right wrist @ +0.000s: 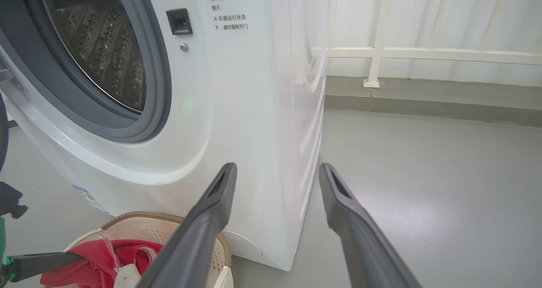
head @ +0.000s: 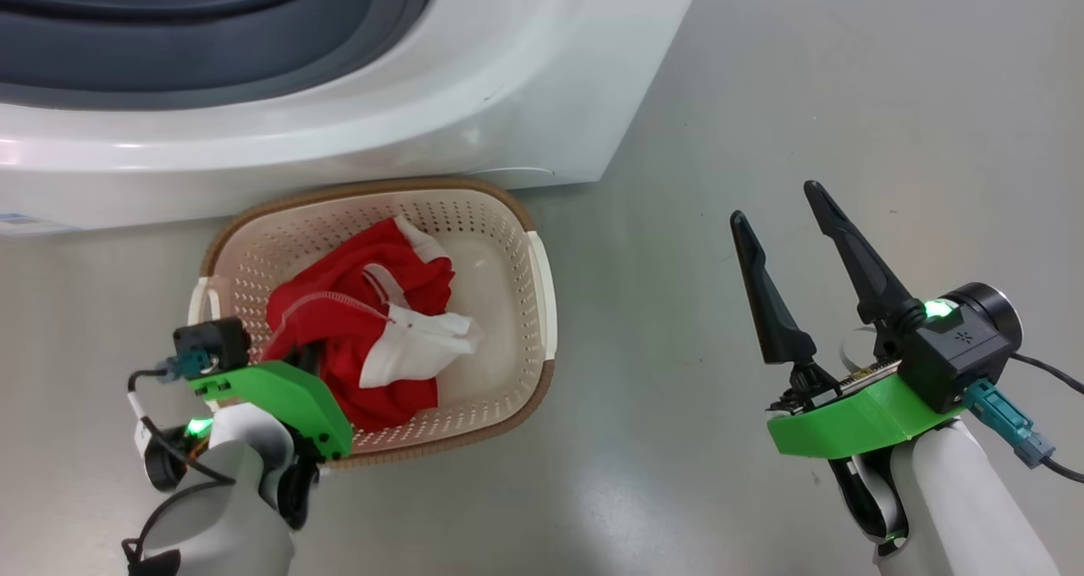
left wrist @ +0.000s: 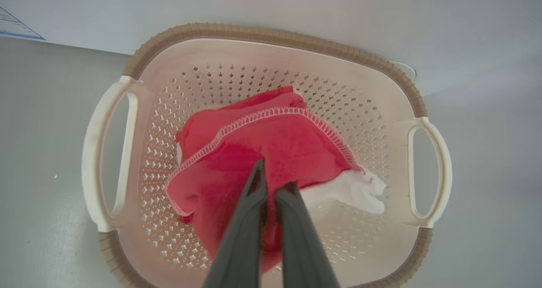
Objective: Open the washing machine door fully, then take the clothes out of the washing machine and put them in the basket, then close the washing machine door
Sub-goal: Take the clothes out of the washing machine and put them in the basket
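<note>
A grey, slightly glossy floor [head: 762, 93] carries everything here. Nearest the robot, the left gripper [left wrist: 274, 175] points down into the basket. Its two dark fingers are drawn almost together and pinch a fold of the clothes [left wrist: 275, 139] between them. The right gripper [head: 776, 202] hovers over bare floor, well to the right of the basket. Its fingers are spread wide and hold nothing. In the right wrist view the right gripper [right wrist: 277, 167] points towards the front right corner of the washing machine [right wrist: 254, 110].

The basket [head: 508, 246] sits on the floor just in front of the machine, its brown rim close to the white front panel. The clothes [head: 339, 322] lie inside it, a bunched red heap with white stitched trim. A white patch spills towards the basket's right side. The heap covers the middle and left of the bottom, while the perforated walls stay bare around it.

Beyond the basket rises the washing machine [head: 508, 76], with a small blue label [left wrist: 17, 27] at its lower left corner. In the right wrist view its opening is uncovered, showing the grey rubber ring [right wrist: 156, 89] and the perforated steel drum [right wrist: 101, 46]. No fabric can be seen in the visible part of the drum. Farthest back, a white railing [right wrist: 381, 53] runs along a pale wall.
</note>
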You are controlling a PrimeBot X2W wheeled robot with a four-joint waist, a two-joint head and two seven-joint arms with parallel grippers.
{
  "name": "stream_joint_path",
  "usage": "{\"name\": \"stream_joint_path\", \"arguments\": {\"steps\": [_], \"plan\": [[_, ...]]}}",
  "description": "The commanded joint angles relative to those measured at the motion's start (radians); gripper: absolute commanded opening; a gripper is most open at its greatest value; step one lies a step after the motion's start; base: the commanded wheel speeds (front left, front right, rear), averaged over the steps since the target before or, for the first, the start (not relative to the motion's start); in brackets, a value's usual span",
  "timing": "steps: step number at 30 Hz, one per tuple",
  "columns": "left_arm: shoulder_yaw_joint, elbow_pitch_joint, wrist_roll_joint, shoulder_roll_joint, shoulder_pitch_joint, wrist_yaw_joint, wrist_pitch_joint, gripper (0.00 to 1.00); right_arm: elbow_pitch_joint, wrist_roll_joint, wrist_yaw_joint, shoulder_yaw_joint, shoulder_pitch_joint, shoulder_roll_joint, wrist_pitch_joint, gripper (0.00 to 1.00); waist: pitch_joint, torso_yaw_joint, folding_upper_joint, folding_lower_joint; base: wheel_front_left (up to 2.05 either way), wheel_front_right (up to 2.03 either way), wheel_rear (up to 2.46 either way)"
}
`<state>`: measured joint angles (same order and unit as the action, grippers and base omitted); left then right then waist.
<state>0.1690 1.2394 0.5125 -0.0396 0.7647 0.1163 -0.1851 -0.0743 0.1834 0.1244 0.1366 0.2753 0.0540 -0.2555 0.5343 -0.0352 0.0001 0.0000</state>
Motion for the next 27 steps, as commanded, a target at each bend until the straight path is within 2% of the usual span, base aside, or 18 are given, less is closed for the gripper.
{"name": "stream_joint_path", "arguments": {"steps": [1,4,5,6,7,13,18,24,27], "plan": [[-0.016,0.006,0.012,-0.028,0.001,0.009,0.011,0.0,0.024,0.003,0.006,0.022,0.013,-0.004,-0.006,1.0,0.011,-0.009,-0.0001,0.0,0.0,0.0,0.0],[-0.013,0.017,0.017,-0.028,0.005,0.01,0.025,0.0,0.023,0.005,0.006,0.024,0.017,-0.004,-0.006,1.0,0.018,-0.014,-0.0001,0.0,0.0,0.0,0.0],[-0.012,0.02,0.02,-0.029,0.006,0.011,0.029,0.14,0.023,0.006,0.006,0.025,0.019,-0.004,-0.006,1.0,0.021,-0.016,-0.0001,0.0,0.0,0.0,0.0],[-0.01,0.023,0.021,-0.031,0.009,0.011,0.031,0.72,0.023,0.008,0.006,0.025,0.021,-0.004,-0.006,1.0,0.024,-0.018,-0.0001,0.0,0.0,0.0,0.0],[-0.007,0.026,0.021,-0.032,0.011,0.011,0.033,1.0,0.023,0.009,0.006,0.025,0.023,-0.004,-0.006,1.0,0.027,-0.02,-0.0001,0.0,0.0,0.0,0.0],[0.011,0.033,0.021,-0.034,0.029,0.013,0.017,1.0,0.019,0.012,0.006,0.022,0.025,-0.004,-0.006,1.0,0.03,-0.021,-0.0001,0.0,0.0,0.0,0.0],[0.034,0.018,0.016,-0.031,0.031,0.014,-0.041,1.0,0.005,0.016,0.006,0.006,0.017,-0.004,-0.006,1.0,-0.012,-0.01,-0.0001,0.0,0.0,0.0,0.0],[0.053,-0.075,0.008,-0.026,-0.01,0.014,-0.074,1.0,-0.01,0.02,0.006,-0.012,-0.003,-0.004,-0.006,1.0,-0.073,0.009,-0.0001,0.0,0.0,0.0,0.0],[0.046,-0.173,-0.004,-0.034,-0.042,0.014,-0.076,1.0,-0.014,0.017,0.006,-0.026,-0.013,-0.004,-0.006,1.0,-0.103,0.02,-0.0001,0.0,0.0,0.0,0.0]]}}
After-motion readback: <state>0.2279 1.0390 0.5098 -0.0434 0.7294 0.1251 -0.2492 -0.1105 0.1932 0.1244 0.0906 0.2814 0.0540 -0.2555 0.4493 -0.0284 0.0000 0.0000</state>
